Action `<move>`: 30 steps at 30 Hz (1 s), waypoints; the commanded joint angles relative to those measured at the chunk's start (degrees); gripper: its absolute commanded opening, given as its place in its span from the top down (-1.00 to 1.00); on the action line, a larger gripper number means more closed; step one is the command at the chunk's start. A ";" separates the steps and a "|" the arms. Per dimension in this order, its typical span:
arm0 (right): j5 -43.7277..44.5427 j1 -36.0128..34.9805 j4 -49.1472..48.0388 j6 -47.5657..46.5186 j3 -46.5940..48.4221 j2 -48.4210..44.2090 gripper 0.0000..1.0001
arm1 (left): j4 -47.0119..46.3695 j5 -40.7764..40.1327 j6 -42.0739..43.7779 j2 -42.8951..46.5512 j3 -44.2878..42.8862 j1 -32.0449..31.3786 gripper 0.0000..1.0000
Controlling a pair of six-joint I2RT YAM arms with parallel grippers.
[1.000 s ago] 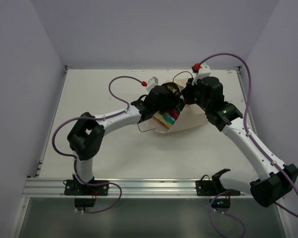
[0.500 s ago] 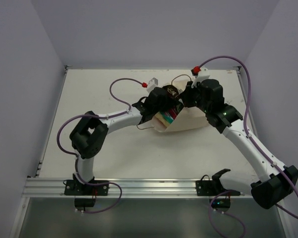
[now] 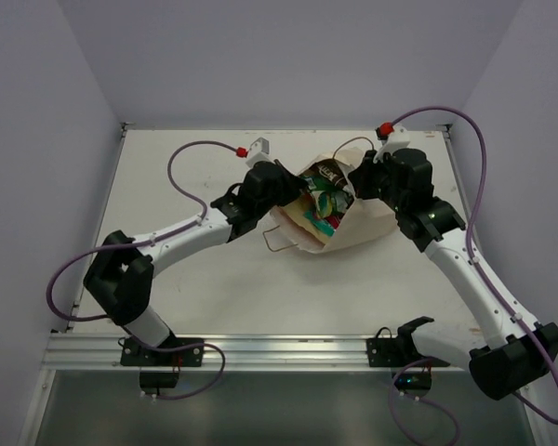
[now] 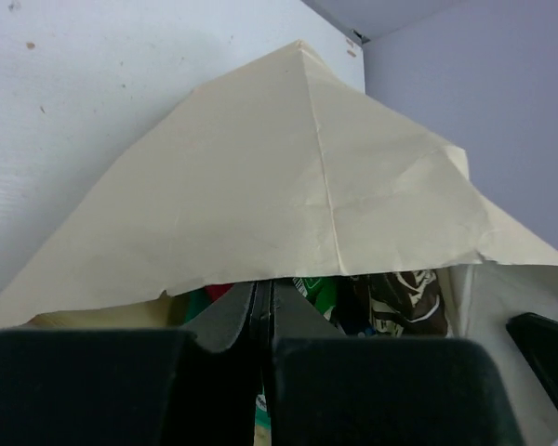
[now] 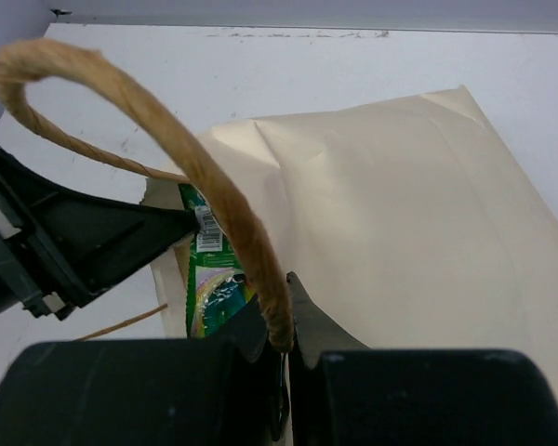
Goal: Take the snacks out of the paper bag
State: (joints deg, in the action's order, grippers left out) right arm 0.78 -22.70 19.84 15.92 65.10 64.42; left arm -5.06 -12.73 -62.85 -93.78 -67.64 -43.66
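Observation:
The beige paper bag (image 3: 367, 221) lies on its side mid-table, mouth toward the left. Several snacks show at the mouth: a dark brown packet (image 3: 328, 172), a small green packet (image 3: 324, 197) and magenta and teal ones below. My left gripper (image 3: 300, 190) is at the mouth, jaws shut (image 4: 263, 297) and empty, under the bag's top panel (image 4: 307, 167). My right gripper (image 3: 361, 178) is shut (image 5: 284, 325) on the bag's brown cord handle (image 5: 121, 93), which it holds above the bag (image 5: 400, 214).
The second cord handle (image 3: 279, 243) lies loose on the white table (image 3: 186, 279) in front of the bag. Purple cables loop over both arms. An aluminium rail (image 3: 279, 348) runs along the near edge; walls stand on three sides.
My left gripper went from open to shut, and the left arm drew back to the left. The bag's mouth gapes wider and more packets show. The right gripper shifted slightly right with the handle.

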 commanded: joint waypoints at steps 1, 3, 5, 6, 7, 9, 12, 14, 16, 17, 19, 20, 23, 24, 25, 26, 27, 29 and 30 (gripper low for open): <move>-0.07 0.64 0.38 0.95 0.64 -1.05 1.00 | -1.09 -1.08 2.38 4.47 1.89 1.29 1.00; 0.54 1.08 0.55 0.95 0.99 -0.97 1.00 | 1.09 0.51 4.05 7.63 2.42 2.35 1.00; 1.59 1.51 0.82 0.95 0.82 -0.97 1.00 | 4.42 0.60 7.64 11.85 3.21 3.83 1.00; 2.12 1.78 0.99 0.95 0.64 -1.23 1.00 | 6.53 0.43 8.52 13.60 3.56 4.63 1.00; 2.47 1.87 1.08 0.87 0.47 -1.32 1.00 | 7.95 0.86 9.66 15.27 4.87 5.68 1.00; 2.74 2.31 0.99 0.69 -0.15 -1.49 1.00 | 11.97 0.17 13.36 20.28 6.19 9.02 1.00; 2.48 2.57 1.00 0.43 -0.59 -1.49 1.00 | 15.94 2.87 17.58 23.99 7.61 12.45 1.00; 2.13 2.48 1.00 0.51 -0.68 -1.32 1.00 | 14.13 6.65 18.56 25.22 9.09 12.37 1.00; 1.51 2.48 1.00 0.78 -0.59 -1.32 1.00 | 12.10 12.19 14.97 25.66 10.50 12.02 0.88; 1.51 2.57 0.91 0.86 -0.42 -1.23 1.00 | 11.40 12.73 13.38 25.49 10.94 11.06 0.71; 1.51 2.48 0.99 1.39 -0.15 -0.88 1.00 | 9.20 15.19 10.48 24.44 11.04 7.82 0.21; 1.34 2.48 0.99 1.57 0.20 -0.79 1.00 | 8.49 14.93 9.86 23.91 10.60 6.41 0.07; 0.81 2.48 0.99 2.27 0.64 -0.26 1.00 | 8.49 11.52 7.58 20.66 7.53 0.88 -0.54; 0.72 2.48 0.99 2.44 0.73 -0.18 1.00 | 8.31 11.76 6.35 19.61 7.17 0.42 -0.66; 0.46 2.48 0.99 2.62 0.73 -0.09 1.00 | 7.79 12.11 3.55 17.77 7.34 -0.10 -0.69; 0.37 2.48 0.82 2.71 0.73 -0.09 1.00 | 6.04 12.46 2.57 16.97 7.60 -0.28 -0.71; 0.37 2.48 0.65 2.97 0.64 -0.09 1.00 | 5.94 12.47 1.69 16.00 7.69 -0.55 -0.72; 0.02 2.48 0.64 3.06 0.55 -0.26 1.00 | 2.35 12.47 -0.25 13.19 7.35 -1.34 -0.71; -0.07 2.48 0.47 3.06 0.55 -0.26 1.00 | 2.07 12.47 -0.60 12.05 7.00 -1.51 -0.68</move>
State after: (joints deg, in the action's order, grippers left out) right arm 0.45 -20.82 20.60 18.00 65.10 64.42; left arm 2.61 -0.30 -59.20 -79.68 -57.89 -44.75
